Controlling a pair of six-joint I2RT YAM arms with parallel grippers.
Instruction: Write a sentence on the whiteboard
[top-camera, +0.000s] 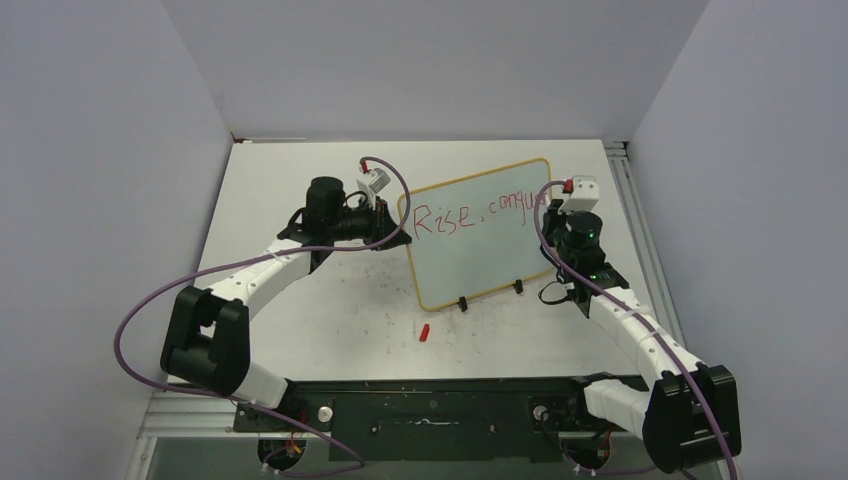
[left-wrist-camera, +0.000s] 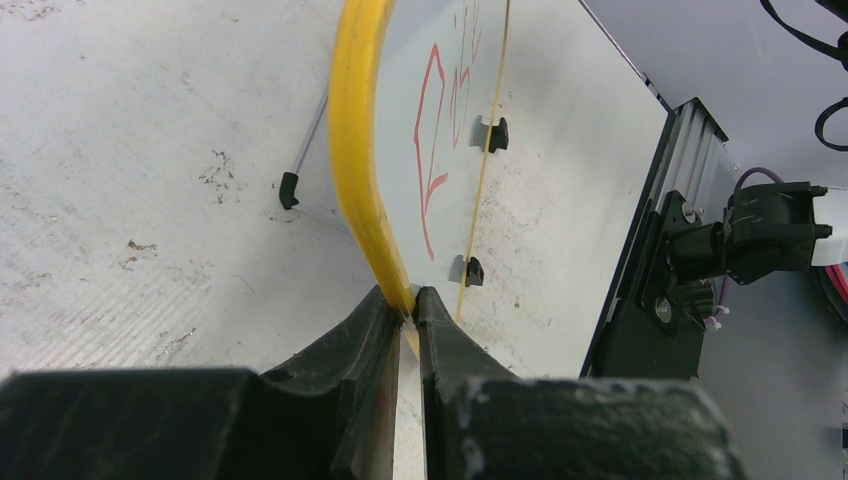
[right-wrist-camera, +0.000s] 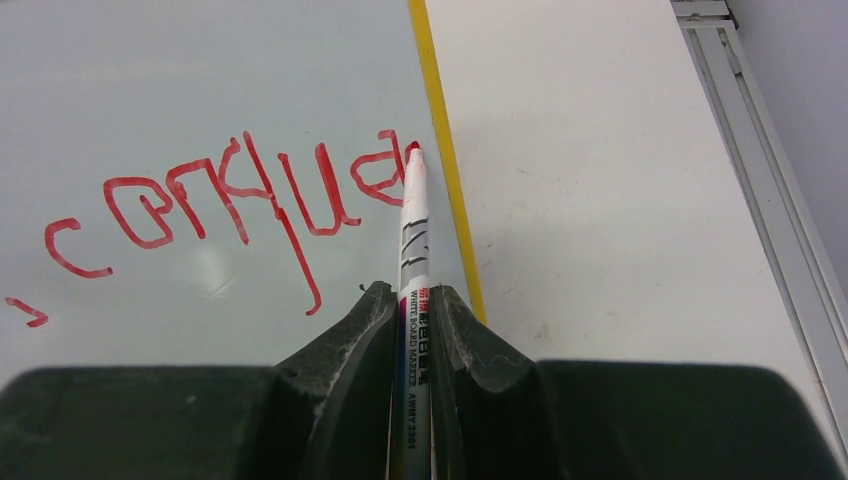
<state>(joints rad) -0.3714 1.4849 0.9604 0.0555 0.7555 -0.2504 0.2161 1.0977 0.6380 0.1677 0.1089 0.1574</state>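
Small pale bluish-white whiteboard (top-camera: 470, 255) w/ thin yellow frame stands propped mid scuffed white tabletop (top-camera: 300, 310). The thin red handwritten sentence (top-camera: 470, 215) reads "Rise, conque", so I judge it partly done, last word unfinished & more to write. R gripper (right-wrist-camera: 412, 292) is clamped on a white red-tipped marker (right-wrist-camera: 413, 240), tip touching the board by its frame; L gripper (left-wrist-camera: 405, 298) pinches the board's frame edge.
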